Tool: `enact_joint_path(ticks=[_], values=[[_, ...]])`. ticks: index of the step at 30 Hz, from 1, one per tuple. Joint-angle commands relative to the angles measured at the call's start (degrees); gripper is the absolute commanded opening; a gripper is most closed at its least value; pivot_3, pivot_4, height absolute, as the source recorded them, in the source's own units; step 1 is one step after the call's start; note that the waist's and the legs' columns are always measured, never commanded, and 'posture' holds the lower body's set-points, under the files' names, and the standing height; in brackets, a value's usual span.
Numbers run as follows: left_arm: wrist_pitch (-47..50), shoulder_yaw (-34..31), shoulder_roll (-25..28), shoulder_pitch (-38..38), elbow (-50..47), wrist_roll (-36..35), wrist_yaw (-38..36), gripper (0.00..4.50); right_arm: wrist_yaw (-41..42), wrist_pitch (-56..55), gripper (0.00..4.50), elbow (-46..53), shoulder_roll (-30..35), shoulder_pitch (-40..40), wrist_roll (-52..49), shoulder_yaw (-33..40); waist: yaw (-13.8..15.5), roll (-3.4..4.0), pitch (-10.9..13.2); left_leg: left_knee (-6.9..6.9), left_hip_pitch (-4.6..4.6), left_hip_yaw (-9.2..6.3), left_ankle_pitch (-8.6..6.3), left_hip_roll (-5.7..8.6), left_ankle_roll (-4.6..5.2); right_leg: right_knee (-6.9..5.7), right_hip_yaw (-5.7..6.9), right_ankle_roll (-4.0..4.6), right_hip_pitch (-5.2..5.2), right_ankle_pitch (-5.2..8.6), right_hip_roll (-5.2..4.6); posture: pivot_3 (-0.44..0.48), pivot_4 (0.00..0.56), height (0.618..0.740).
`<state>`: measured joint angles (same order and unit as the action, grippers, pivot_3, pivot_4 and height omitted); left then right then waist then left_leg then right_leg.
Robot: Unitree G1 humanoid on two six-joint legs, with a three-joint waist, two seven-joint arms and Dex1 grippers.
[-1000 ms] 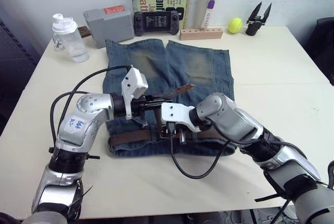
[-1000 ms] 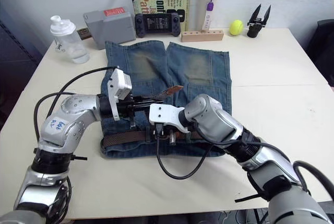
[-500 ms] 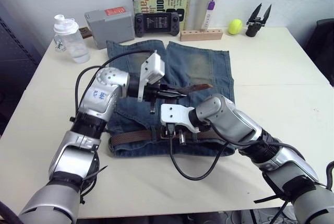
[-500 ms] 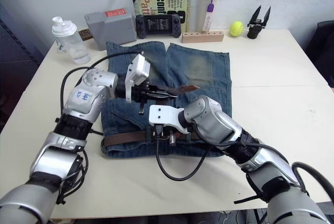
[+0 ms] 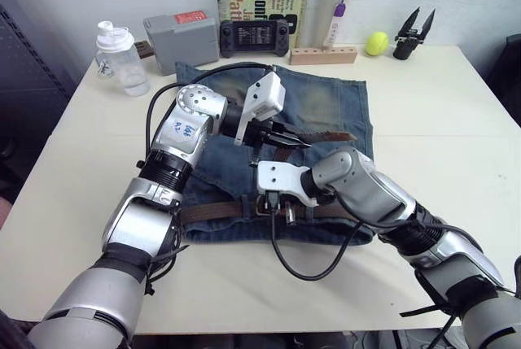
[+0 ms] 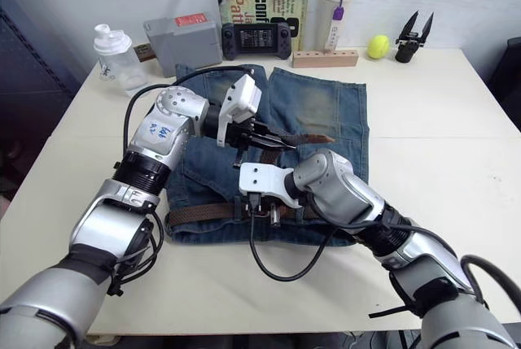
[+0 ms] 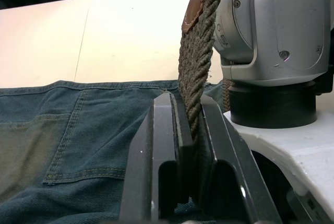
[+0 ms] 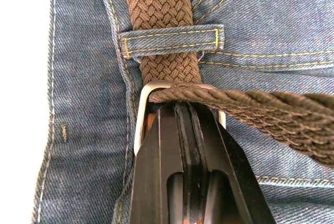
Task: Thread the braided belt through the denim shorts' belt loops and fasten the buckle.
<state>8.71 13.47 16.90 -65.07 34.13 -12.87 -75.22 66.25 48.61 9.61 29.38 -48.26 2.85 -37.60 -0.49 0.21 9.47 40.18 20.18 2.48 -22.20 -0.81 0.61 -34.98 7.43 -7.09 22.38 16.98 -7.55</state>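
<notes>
While right claw (image 8: 185, 125) pins buckle (image 8: 143, 112), left claw (image 7: 185, 125) has drawn braided belt (image 5: 326, 135) rightward.

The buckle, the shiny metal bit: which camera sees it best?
The right wrist view: the buckle sits close up, with the braided belt passing through it. The eye views show just a small glint by the right gripper.

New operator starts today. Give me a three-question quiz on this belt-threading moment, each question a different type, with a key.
1. True or false: the left gripper is shut on the braided belt.
2. The right gripper is at: A) the buckle B) the tennis ball C) the shaker bottle
3. Fill in: the belt passes under a belt ____ on the denim shorts.

Key: 1 true; 2 A; 3 loop.
</notes>
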Motion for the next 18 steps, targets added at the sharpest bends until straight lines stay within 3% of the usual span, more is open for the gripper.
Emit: enact_joint_path(ticks=[1,11,18], values=[[-3.43,-3.53,-7.76,-9.08,-4.42,-3.77,3.1,0.0,3.21,2.14,0.02,-3.66,-2.0,6.91,-0.52,-11.77,0.47,0.01,-0.01,0.01,0.0,0.0,0.0,0.0,0.0,0.01,0.0,0.0,0.0,0.0,0.0,0.0,0.15,0.731],[-6.03,-5.34,-10.41,-10.53,-2.13,-1.16,6.17,0.0,3.94,2.18,0.02,-2.42,-1.81,7.83,-0.02,-11.4,1.02,0.03,-0.02,0.1,0.03,0.01,0.01,0.05,0.02,0.05,0.13,-0.01,-0.15,-0.01,-0.03,0.0,0.15,0.731],[-6.69,-7.74,-6.09,-10.57,0.28,0.04,4.94,0.0,3.99,1.97,0.02,-2.23,-1.84,7.95,0.42,-11.52,1.18,0.03,-0.01,0.14,0.03,0.01,0.01,0.03,0.02,0.18,0.16,-0.03,-0.23,-0.02,-0.01,0.0,0.15,0.731]])
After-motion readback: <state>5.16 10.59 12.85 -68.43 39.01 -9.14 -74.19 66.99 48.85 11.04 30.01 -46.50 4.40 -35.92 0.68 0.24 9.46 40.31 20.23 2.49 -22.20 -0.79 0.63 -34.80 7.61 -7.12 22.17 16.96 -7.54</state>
